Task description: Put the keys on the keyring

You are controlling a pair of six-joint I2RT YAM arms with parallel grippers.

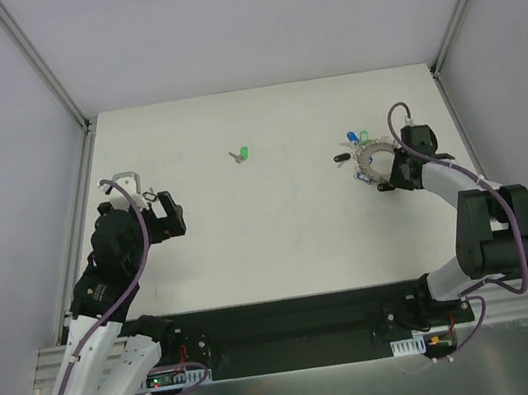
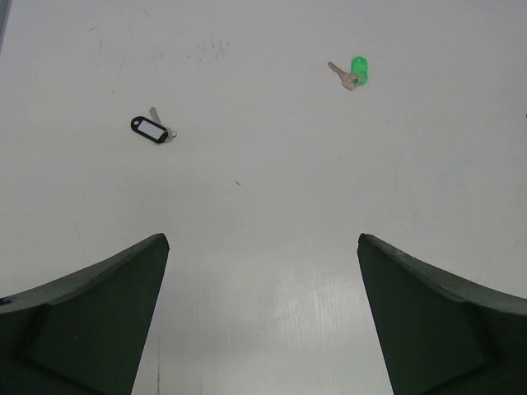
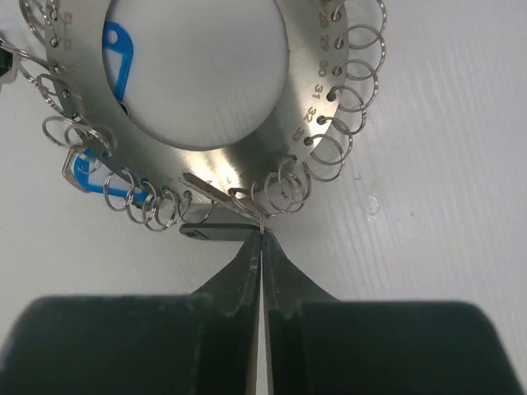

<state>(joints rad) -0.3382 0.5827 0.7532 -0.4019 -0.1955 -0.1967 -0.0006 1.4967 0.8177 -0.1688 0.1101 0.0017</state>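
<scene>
A white bench fills the overhead view, with my two arms mounted at its near edge.

My right arm reaches in toward the far right part of the bench. There lies the keyring, a flat silver metal ring with numbered holes around its band and a small wire loop through each hole.

My right gripper is squeezed fully together at the keyring's near rim. Its tips pinch what looks like one thin wire loop. A small black piece lies just beside the tips, partly under the rim.

My left gripper hovers over the left side of the bench, its jaws spread wide with nothing between them.

Blue-headed keys lie under and beside the keyring, one showing through its central hole.

A green-headed key lies alone near the middle far part of the bench, well apart from the keyring.

A small black tag with a silver key attached lies just beside the keyring's left edge.
</scene>
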